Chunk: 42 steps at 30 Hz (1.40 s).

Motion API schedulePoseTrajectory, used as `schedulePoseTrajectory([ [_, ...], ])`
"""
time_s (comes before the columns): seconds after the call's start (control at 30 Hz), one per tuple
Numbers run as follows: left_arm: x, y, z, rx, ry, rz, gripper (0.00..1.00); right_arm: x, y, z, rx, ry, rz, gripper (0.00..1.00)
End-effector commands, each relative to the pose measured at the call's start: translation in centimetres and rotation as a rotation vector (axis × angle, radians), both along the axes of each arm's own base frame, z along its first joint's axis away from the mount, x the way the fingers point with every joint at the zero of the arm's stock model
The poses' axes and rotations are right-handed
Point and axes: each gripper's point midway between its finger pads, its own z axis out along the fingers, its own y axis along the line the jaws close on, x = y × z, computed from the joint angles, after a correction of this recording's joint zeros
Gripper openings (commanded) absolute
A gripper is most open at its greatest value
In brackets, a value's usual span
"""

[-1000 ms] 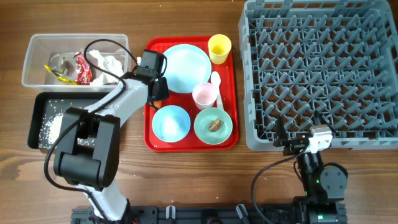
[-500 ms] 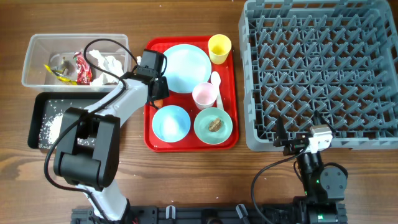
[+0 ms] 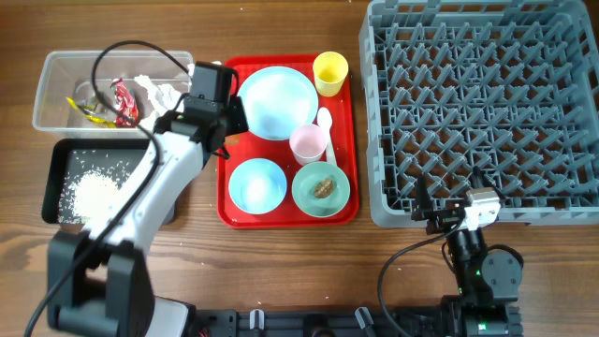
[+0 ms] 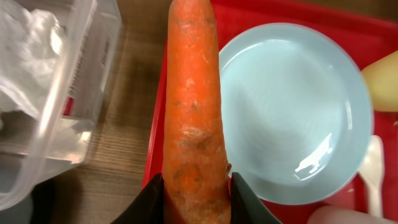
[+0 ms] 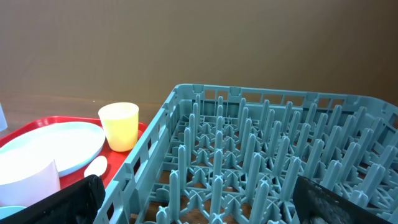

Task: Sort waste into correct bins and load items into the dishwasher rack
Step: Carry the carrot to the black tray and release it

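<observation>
Over the left rim of the red tray (image 3: pixel 223 192), the left gripper (image 4: pixel 196 200) is clenched on the thicker end of the orange carrot (image 4: pixel 193 112). The carrot's narrow end points straight out ahead of the fingers. It looks lifted clear of the tray, and gripping it across its width near the fat end probably gives the pads the most to bite on.

Left of the red tray sit both bins. The clear tub (image 3: pixel 47 67) on the far side holds the red and yellow wrappers (image 3: pixel 122 103) and the white tissue (image 3: pixel 161 92), and the black tray (image 3: pixel 54 159) on the near side holds the rice (image 3: pixel 94 192). That split suggests dry rubbish in one and food scraps in the other, so the carrot most likely belongs with the rice.

On the red tray the dishes wait their turn:
- the light blue plate (image 3: pixel 276 101) at the far side
- the yellow cup (image 3: pixel 330 72) in the far right corner
- the pink cup (image 3: pixel 308 142) and spoon (image 3: pixel 325 119) in the middle
- two bowls along the near side, the left bowl (image 3: pixel 257 184) and the right bowl (image 3: pixel 335 198), which has the brown lump (image 3: pixel 324 187) in it

That lump is waste too and should come out before its bowl is loaded.

Right of the red tray the dishwasher rack (image 3: pixel 376 122) has no dishes in it. The right gripper (image 5: pixel 196 186) is spread wide with nothing held, parked at the rack's near edge, seemingly out of the left arm's way
</observation>
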Motion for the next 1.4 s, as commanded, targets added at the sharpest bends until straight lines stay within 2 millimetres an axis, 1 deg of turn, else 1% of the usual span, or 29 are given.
schedulePoseTrajectory([
  [0.0, 0.0, 1.5, 5.0, -0.031, -0.112, 0.065, 0.04, -0.1, 0.1, 0.2, -0.01, -0.011, 0.011, 0.99],
  [0.1, -1.0, 3.5, 6.5, -0.07, -0.126, 0.177, 0.04, -0.1, 0.1, 0.2, -0.01, -0.011, 0.011, 1.0],
  [0.2, -2.2, 6.5, 7.5, -0.114, -0.125, 0.317, 0.04, -0.1, 0.1, 0.2, -0.01, -0.011, 0.011, 1.0],
  [0.27, -3.1, 9.1, 7.7, -0.119, -0.117, 0.41, 0.04, -0.1, 0.2, 0.2, -0.01, -0.011, 0.011, 1.0],
  [0.33, -4.2, 12.0, 7.3, -0.109, -0.086, 0.499, 0.04, -0.1, 0.1, 0.2, -0.01, -0.011, 0.011, 1.0],
  [0.37, -4.6, 12.9, 7.1, -0.105, -0.072, 0.525, 0.04, -0.1, 0.1, 0.2, -0.01, -0.011, 0.011, 1.0],
  [0.53, -8.3, 19.3, 5.3, -0.11, 0.025, 0.763, 0.04, -0.1, 0.2, 0.2, -0.01, -0.011, 0.011, 1.0],
  [0.57, -8.8, 20.3, 5.1, -0.112, 0.033, 0.797, 0.04, -0.1, 0.1, 0.2, -0.01, -0.011, 0.011, 1.0],
  [0.6, -9.9, 22.1, 4.7, -0.113, 0.043, 0.858, 0.04, -0.1, 0.1, 0.2, -0.01, -0.011, 0.011, 1.0],
  [0.63, -10.4, 22.8, 4.6, -0.115, 0.05, 0.885, 0.04, -0.1, 0.1, 0.2, -0.01, -0.011, 0.011, 1.0],
  [0.77, -11.3, 24.8, 4.1, -0.152, 0.059, 0.949, 0.04, -0.1, 0.1, 0.2, -0.01, -0.011, 0.011, 1.0],
  [0.87, -11.5, 25.7, 3.3, -0.165, 0.075, 0.988, 0.04, -0.1, 0.1, 0.2, -0.01, -0.011, 0.011, 1.0],
  [0.97, -11.4, 25.8, 1.9, -0.174, 0.119, 1.0, 0.04, -0.1, 0.1, 0.2, -0.01, -0.011, 0.011, 1.0],
  [1.23, -11.0, 26.1, -2.6, -0.195, 0.222, 1.055, 0.04, -0.1, 0.1, 0.2, -0.01, -0.011, 0.011, 1.0],
  [1.37, -10.7, 26.0, -4.1, -0.205, 0.259, 1.051, 0.04, -0.1, 0.2, 0.2, -0.01, -0.011, 0.011, 1.0],
])
